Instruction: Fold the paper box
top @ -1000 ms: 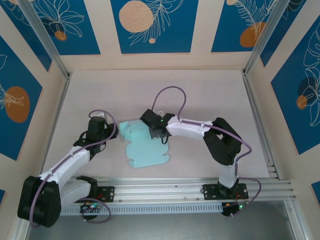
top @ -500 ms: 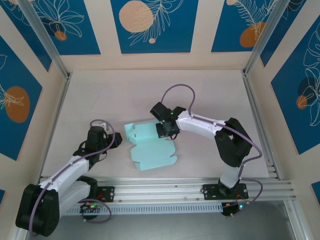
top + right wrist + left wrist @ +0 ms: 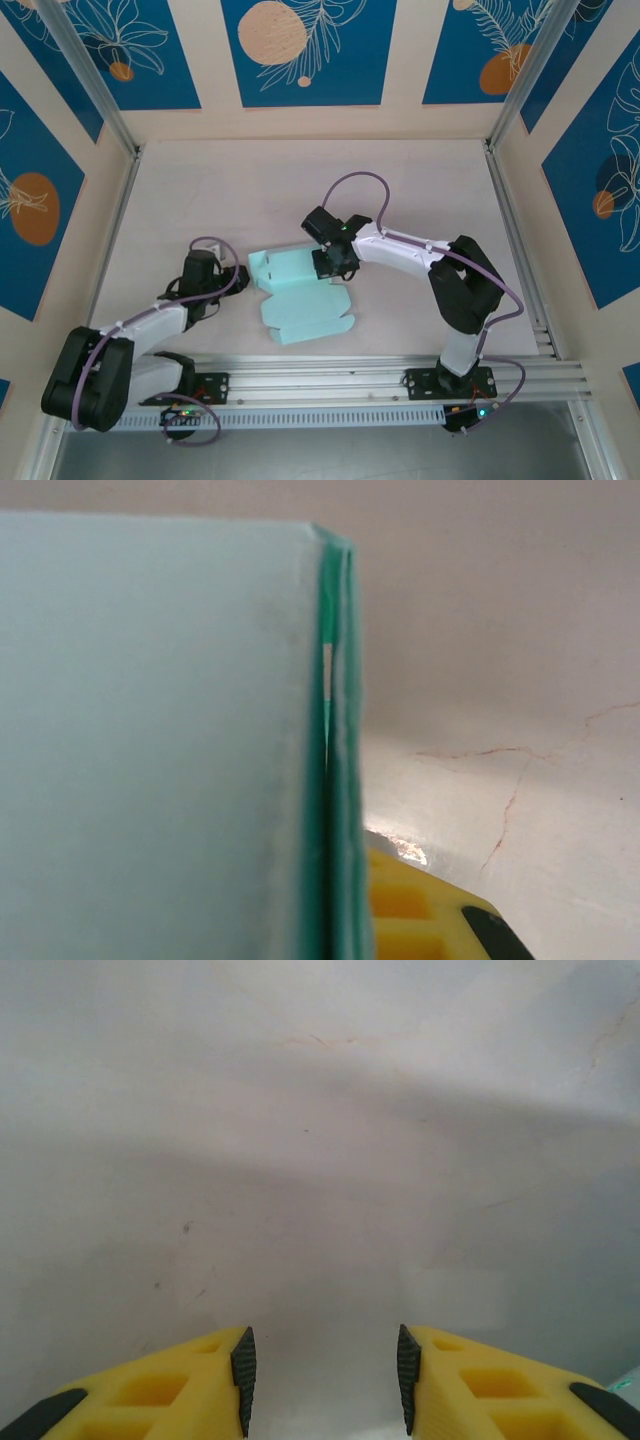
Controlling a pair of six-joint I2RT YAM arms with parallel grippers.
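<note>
The paper box is a pale light-blue die-cut sheet lying partly folded on the table, with one panel raised at its far right. My right gripper is shut on that raised panel. In the right wrist view the card stands edge-on as a doubled layer between the jaws of the right gripper; one yellow finger shows to its right and the other is hidden behind the card. My left gripper sits just left of the sheet, apart from it. Seen from the left wrist, the left gripper is open over bare table.
Aluminium rails run along the near edge in front of the arm bases. Patterned walls close in the back and both sides. A thin sliver of blue card shows at the lower right of the left wrist view.
My right gripper has carried the sheet's edge right and slightly nearer, dragging the sheet. My left gripper has moved slightly rightwards and nearer, beside the sheet.
</note>
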